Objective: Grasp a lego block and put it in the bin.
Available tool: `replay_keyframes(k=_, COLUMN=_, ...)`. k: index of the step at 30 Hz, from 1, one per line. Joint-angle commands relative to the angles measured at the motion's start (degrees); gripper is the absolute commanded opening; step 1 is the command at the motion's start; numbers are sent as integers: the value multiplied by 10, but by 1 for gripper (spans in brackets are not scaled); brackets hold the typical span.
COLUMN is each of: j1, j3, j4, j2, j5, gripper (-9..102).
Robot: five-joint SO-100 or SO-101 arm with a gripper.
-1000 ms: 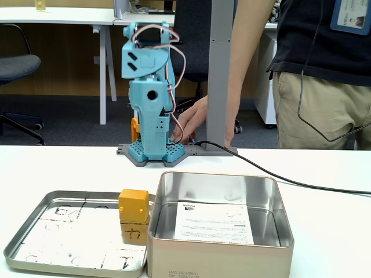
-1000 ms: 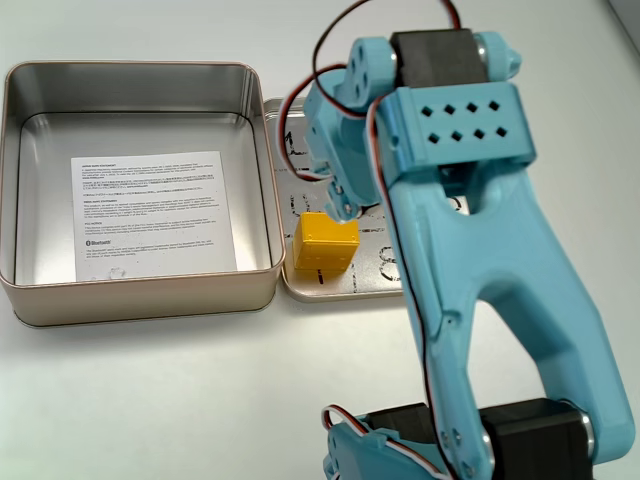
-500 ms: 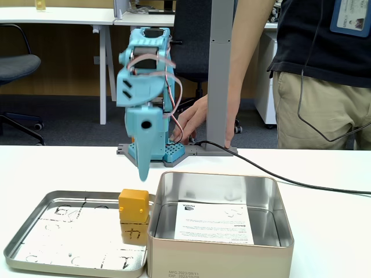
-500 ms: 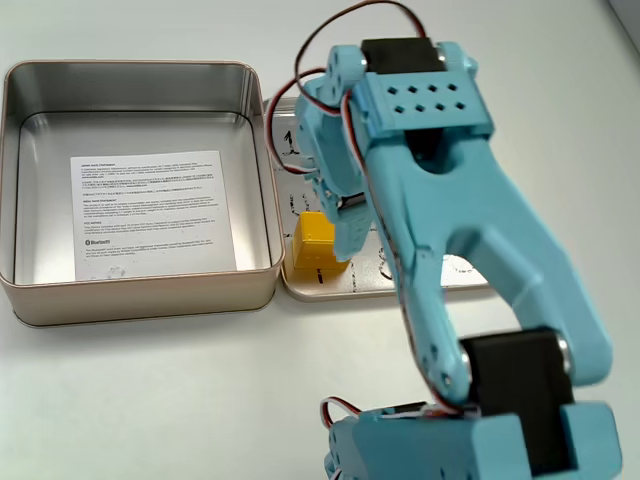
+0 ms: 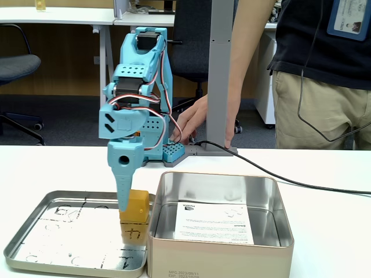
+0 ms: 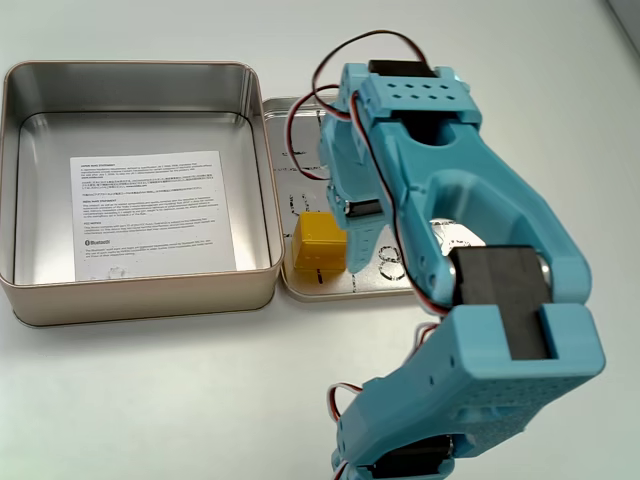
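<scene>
The yellow-orange lego block (image 5: 139, 204) (image 6: 318, 243) sits in a shallow silver tray (image 5: 35, 231) (image 6: 350, 292), close against the outer wall of the bin. The bin (image 5: 220, 258) (image 6: 140, 295) is a deep silver tin with a printed paper sheet (image 5: 214, 223) on its floor. My blue gripper (image 5: 126, 205) (image 6: 352, 250) points straight down into the tray. One pointed finger (image 5: 123, 191) overlaps the block's left side in a fixed view, and in the other fixed view it stands at the block's right. The second jaw is hidden, so its gap does not show.
A person stands behind the table, one hand (image 5: 191, 121) near the arm's base beside a grey post (image 5: 220, 69). A black cable (image 5: 278, 174) runs across the white table behind the bin. The tray's left half (image 5: 64, 231) holds only markings.
The arm has folded forward and down from upright. Its fingertip has dropped from above the table to the block's side in the tray. The block and the tins have not moved.
</scene>
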Motion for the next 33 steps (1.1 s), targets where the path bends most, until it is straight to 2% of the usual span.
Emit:
replay_keyframes(k=1, j1=-2, j3=6, j4=-7, j2=1, j5=-3, gripper=29)
replay_keyframes(k=33, j1=-17, j3=54, j4=-60, j2=-37, j5=-22, gripper=26)
